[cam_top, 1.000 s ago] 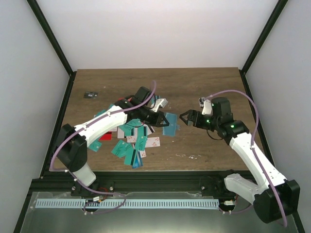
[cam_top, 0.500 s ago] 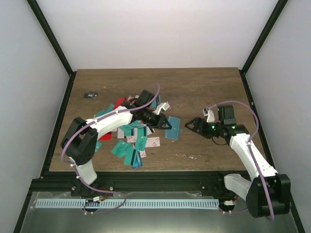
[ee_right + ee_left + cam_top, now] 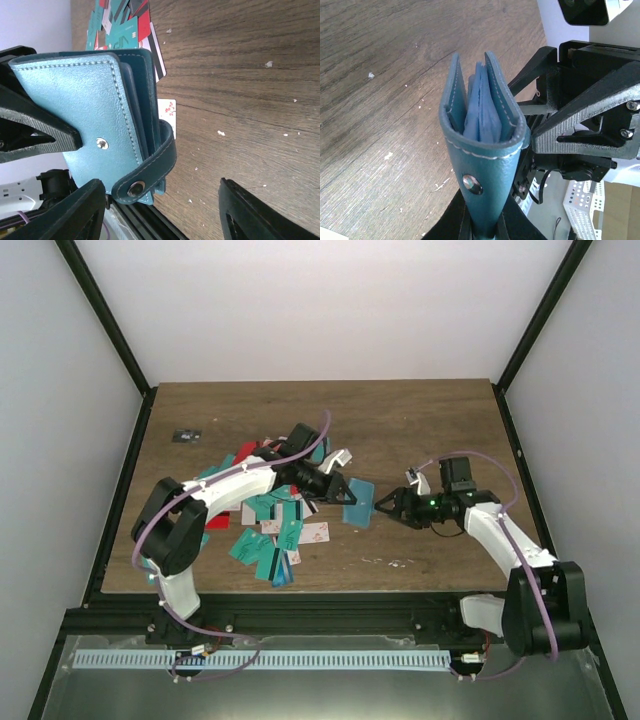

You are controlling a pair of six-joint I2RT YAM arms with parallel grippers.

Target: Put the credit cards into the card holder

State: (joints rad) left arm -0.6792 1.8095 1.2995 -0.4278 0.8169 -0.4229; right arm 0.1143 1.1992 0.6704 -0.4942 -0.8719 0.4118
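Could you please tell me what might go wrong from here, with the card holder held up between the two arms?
1. The left end effector pinches the card holder only near one edge, so a push from the open right end effector could twist it loose.
2. The unsnapped strap hangs free, so a closing finger might catch it instead of a cover.

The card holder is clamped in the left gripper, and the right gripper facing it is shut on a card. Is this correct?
Not quite. The card holder is clamped in the left gripper, but the right gripper facing it is open and empty, as the right wrist view shows.
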